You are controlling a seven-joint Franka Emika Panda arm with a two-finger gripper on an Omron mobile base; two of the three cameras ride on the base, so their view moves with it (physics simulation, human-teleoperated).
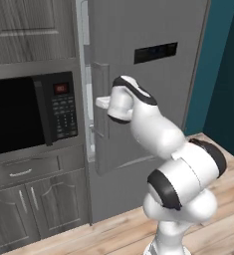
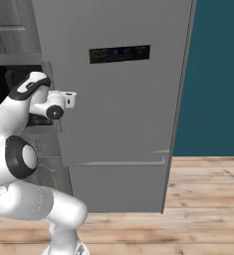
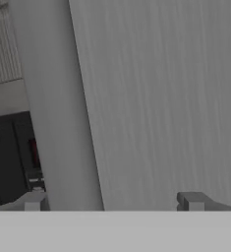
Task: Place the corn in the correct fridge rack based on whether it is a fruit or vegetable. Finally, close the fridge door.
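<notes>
looks like the closing step: fridge door nearly flush with the cabinet, only a narrow gap showing at its handle edge beside the microwave. best pushed flat and square with the hand against the panel near the vertical handle, steady pressure until the gap is gone, no sliding toward the microwave. pincer spread wide, gripping nothing, fingertips pointed at the door face. corn and fridge rack presumably behind the door.
</notes>
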